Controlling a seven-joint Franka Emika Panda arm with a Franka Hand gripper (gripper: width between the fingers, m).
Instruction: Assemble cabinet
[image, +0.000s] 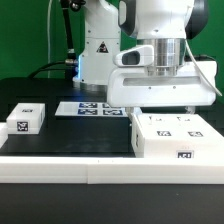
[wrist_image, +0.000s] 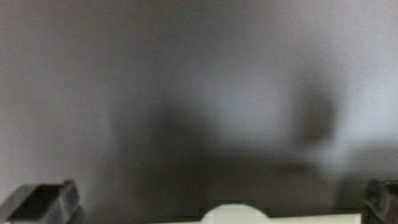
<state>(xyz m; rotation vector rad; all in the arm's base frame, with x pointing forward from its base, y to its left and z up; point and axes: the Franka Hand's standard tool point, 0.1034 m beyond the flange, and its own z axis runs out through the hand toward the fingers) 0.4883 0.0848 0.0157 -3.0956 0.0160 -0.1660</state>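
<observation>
The black table bears the cabinet flat, tags upward

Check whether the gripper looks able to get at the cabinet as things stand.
Probably yes: the gripper hangs open right beside the cabinet, with nothing visible between them. Whether its opening spans the box, I cannot tell.
</observation>
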